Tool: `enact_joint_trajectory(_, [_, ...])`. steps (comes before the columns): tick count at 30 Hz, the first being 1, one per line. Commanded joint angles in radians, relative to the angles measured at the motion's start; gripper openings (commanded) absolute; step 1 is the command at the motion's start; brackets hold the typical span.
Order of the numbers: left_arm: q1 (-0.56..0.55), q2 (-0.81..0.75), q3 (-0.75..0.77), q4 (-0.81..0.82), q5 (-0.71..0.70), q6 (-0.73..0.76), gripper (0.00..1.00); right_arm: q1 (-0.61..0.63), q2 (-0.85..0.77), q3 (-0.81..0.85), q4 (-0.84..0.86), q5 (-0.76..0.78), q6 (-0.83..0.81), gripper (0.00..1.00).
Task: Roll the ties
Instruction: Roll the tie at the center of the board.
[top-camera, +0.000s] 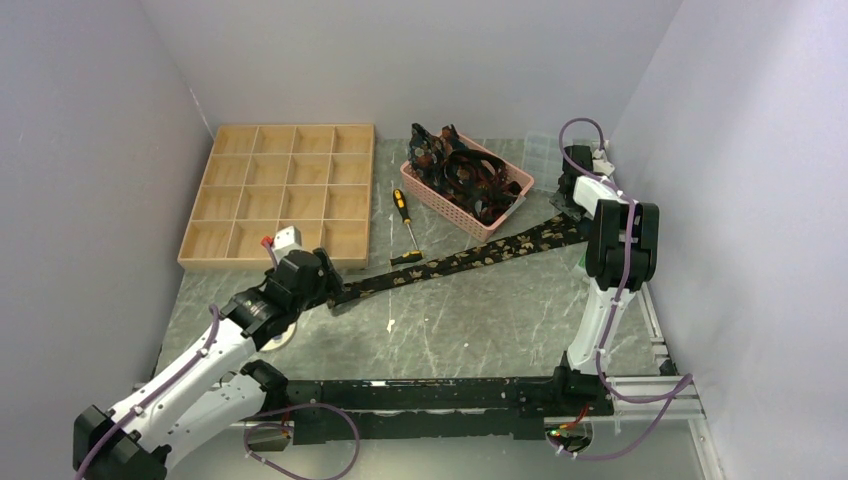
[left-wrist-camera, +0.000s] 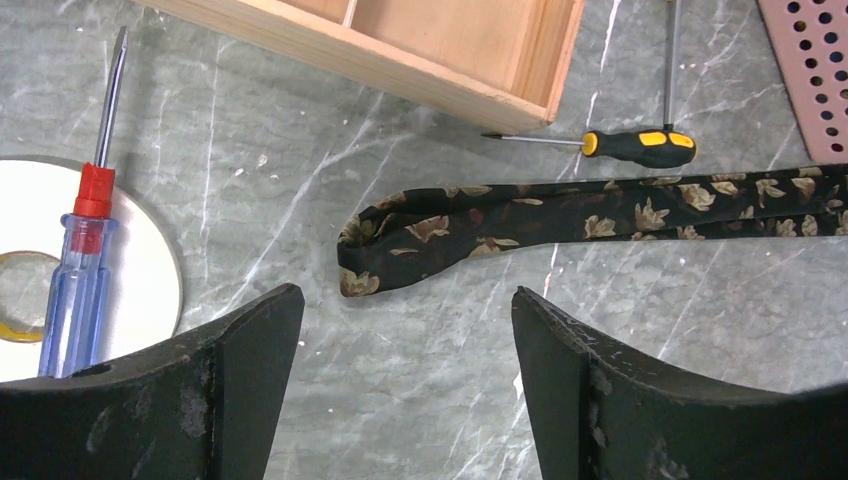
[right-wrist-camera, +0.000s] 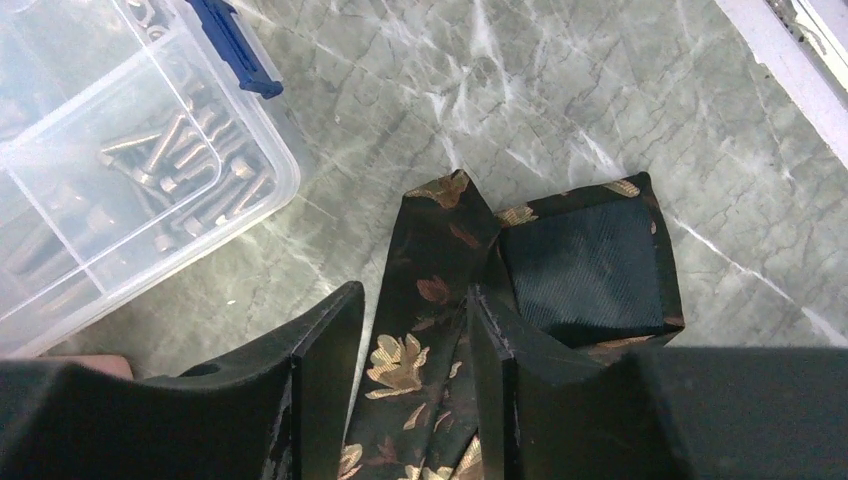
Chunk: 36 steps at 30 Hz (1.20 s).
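Okay, my left fingers (left-wrist-camera: 250, 360) hang spread wide over the grey marbled worktop (left-wrist-camera: 400, 400) with nothing in them. The folded narrow end of the long black fabric necktie with its tan-gold leaf print (left-wrist-camera: 440, 225) sits just ahead of the gap. Over on the far side, my right fingers (right-wrist-camera: 320, 380) are drawn in around the same necktie near its wide end. Cloth fills the space between them, but they stand part open, not pinching it yet. The pointed end there lies flopped over, black lining up.

Risks, then. That fold by my left side is loose and soft. If I close too high I'd catch one layer only, and the roll starts crooked. If I come down too far forward, I'd shove the fold along the slick stone instead of trapping it.

The black-and-yellow-handled screwdriver (left-wrist-camera: 640, 147) lies just beside the necktie's far edge, so a travelling roll could ride up on it or drag it. The red-and-clear-blue screwdriver (left-wrist-camera: 80, 270) resting on the white disc (left-wrist-camera: 140, 250) is near my left finger, and a careless swing knocks it. If the right pinch, once made, slips, the strip slackens and the roll goes lopsided.

A dark tangle that looks like more ties (top-camera: 470, 175) waits in the pink perforated plastic basket (top-camera: 445, 205).
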Motion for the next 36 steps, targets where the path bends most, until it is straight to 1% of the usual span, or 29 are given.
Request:
enact_joint_trajectory(1, [0.004,-0.009,-0.017,0.005,-0.004,-0.008,0.82,-0.006,-0.043,-0.011,-0.002,0.034,0.015,0.49])
enact_joint_trajectory(3, [0.004,-0.015,-0.024,0.009,0.002,-0.012,0.82,-0.007,-0.049,-0.029,0.003,0.033,0.018,0.50])
enact_joint_trajectory(5, [0.004,-0.020,-0.030,0.013,0.009,-0.012,0.82,-0.007,-0.044,-0.035,0.008,0.017,0.019,0.48])
enact_joint_trajectory(7, [0.004,-0.018,-0.034,0.010,0.013,-0.014,0.82,-0.009,-0.036,-0.034,0.004,0.012,0.022,0.42])
enact_joint_trajectory(9, [0.004,-0.013,-0.036,-0.002,0.013,-0.019,0.82,-0.008,-0.034,-0.038,0.011,0.008,0.024,0.32])
enact_joint_trajectory(13, [0.004,-0.012,-0.044,-0.009,0.016,-0.029,0.81,-0.007,-0.065,-0.060,0.026,0.016,0.033,0.16])
enact_joint_trajectory(15, [0.004,-0.016,-0.052,-0.002,0.019,-0.030,0.81,-0.006,-0.100,-0.076,0.029,0.027,0.040,0.11])
enact_joint_trajectory(17, [0.004,-0.017,-0.058,0.005,0.021,-0.031,0.81,-0.006,-0.147,-0.096,0.027,0.034,0.045,0.10])
enact_joint_trajectory(20, [0.004,-0.017,-0.069,0.016,0.020,-0.037,0.82,-0.005,-0.220,-0.139,0.025,0.022,0.061,0.05])
enact_joint_trajectory(24, [0.004,-0.030,-0.097,0.033,0.035,-0.056,0.82,-0.003,-0.310,-0.228,0.036,0.006,0.075,0.04])
enact_joint_trajectory(27, [0.004,-0.041,-0.119,0.045,0.049,-0.069,0.82,-0.003,-0.337,-0.292,0.052,0.002,0.071,0.04])
enact_joint_trajectory(31, [0.004,-0.042,-0.132,0.045,0.054,-0.077,0.82,-0.003,-0.338,-0.361,0.086,-0.002,0.067,0.04])
enact_joint_trajectory(35, [0.004,-0.037,-0.135,0.042,0.054,-0.076,0.82,-0.003,-0.305,-0.365,0.092,0.000,0.063,0.05])
enact_joint_trajectory(36, [0.004,-0.037,-0.137,0.042,0.052,-0.076,0.82,-0.004,-0.300,-0.363,0.095,0.002,0.064,0.10])
